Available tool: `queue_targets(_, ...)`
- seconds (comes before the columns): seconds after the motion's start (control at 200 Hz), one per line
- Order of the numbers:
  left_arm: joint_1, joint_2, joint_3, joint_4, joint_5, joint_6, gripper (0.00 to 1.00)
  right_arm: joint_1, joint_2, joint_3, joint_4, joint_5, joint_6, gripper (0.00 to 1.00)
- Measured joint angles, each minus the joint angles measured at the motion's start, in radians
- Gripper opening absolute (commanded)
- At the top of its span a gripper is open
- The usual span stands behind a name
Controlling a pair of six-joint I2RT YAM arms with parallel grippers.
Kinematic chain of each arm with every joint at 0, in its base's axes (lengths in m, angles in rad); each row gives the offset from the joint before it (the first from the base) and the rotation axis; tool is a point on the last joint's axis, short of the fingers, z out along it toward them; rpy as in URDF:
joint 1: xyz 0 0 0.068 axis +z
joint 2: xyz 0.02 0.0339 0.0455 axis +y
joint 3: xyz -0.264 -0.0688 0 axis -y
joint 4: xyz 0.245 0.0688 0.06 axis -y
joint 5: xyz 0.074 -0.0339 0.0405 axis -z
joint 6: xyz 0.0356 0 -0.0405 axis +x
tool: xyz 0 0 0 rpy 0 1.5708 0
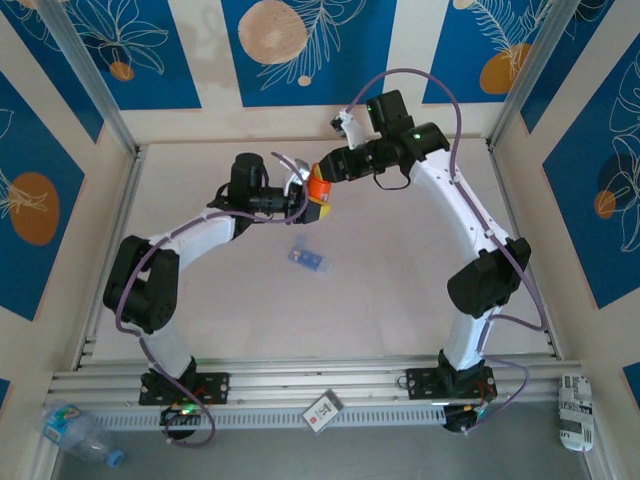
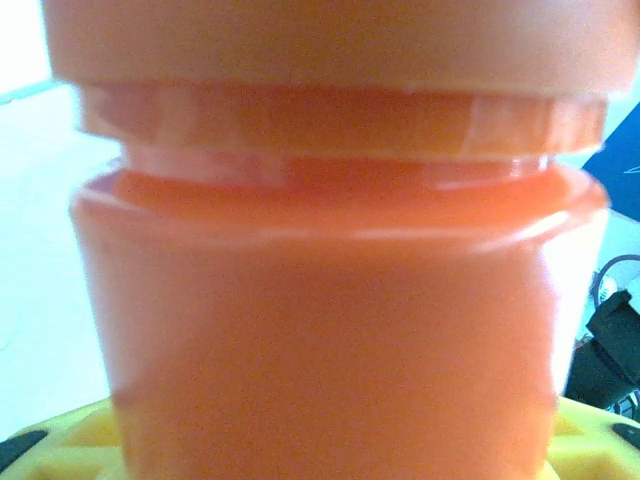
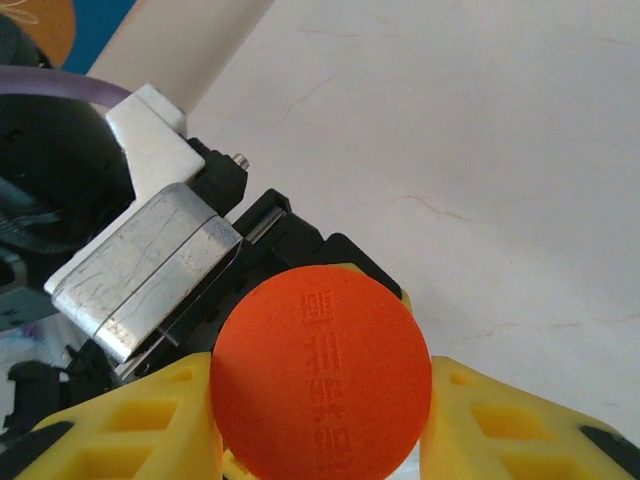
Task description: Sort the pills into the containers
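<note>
Blue patterned panels (image 1: pixel 270 40) wall in a pale tabletop (image 1: pixel 400 300), and both arms reach toward its far middle, where they meet over one object. The left gripper (image 1: pixel 300 200) is clamped across the body of an orange bottle (image 1: pixel 319 188) and holds it raised above the surface. In the left wrist view the bottle's ribbed neck and wide body sit hard against the lens, with yellow fingers (image 2: pixel 75 445) at the lower corners. The right gripper (image 1: pixel 328 178) comes in from the opposite side, its jaws pressed together on the bottle's round cap (image 3: pixel 320 375). The right wrist view shows a yellow finger touching each side of that embossed orange disc, and the left gripper's metal-clad body sits just behind it.

The containers (image 1: pixel 307 257), a small translucent blue box, lie flat on the table nearer the arm bases, apart from both grippers and a little below the bottle in the top view. It is too small there to make out what its compartments hold. The bottle's orange wall hides whatever is inside it.
</note>
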Motion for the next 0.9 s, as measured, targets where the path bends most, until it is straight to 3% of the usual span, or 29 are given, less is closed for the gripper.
queue_targets(0.26, -0.001, 0.0, -0.006, 0.009, -0.031, 0.0, 0.0, 0.025, -0.041, -0.068, 0.085, 0.095, 0.14, 0.42)
queue_targets(0.335, -0.001, 0.0, -0.006, 0.019, -0.032, -0.001, 0.0, 0.011, -0.041, -0.061, 0.083, 0.084, 0.151, 0.53)
queue_targets(0.43, -0.003, 0.0, -0.005, 0.061, -0.031, -0.003, 0.0, -0.014, -0.042, -0.048, 0.07, 0.03, 0.153, 0.74)
queue_targets(0.52, -0.003, 0.0, -0.002, 0.098, -0.024, -0.008, 0.0, -0.062, -0.055, -0.048, 0.056, -0.04, 0.14, 0.85)
queue_targets(0.71, -0.003, 0.0, 0.01, 0.127, 0.024, -0.008, 0.0, -0.16, -0.096, -0.033, 0.027, -0.154, 0.036, 0.86)
queue_targets(0.9, -0.003, 0.0, 0.036, 0.121, 0.079, 0.0, 0.0, -0.163, -0.095, 0.032, -0.036, -0.22, -0.116, 0.84)
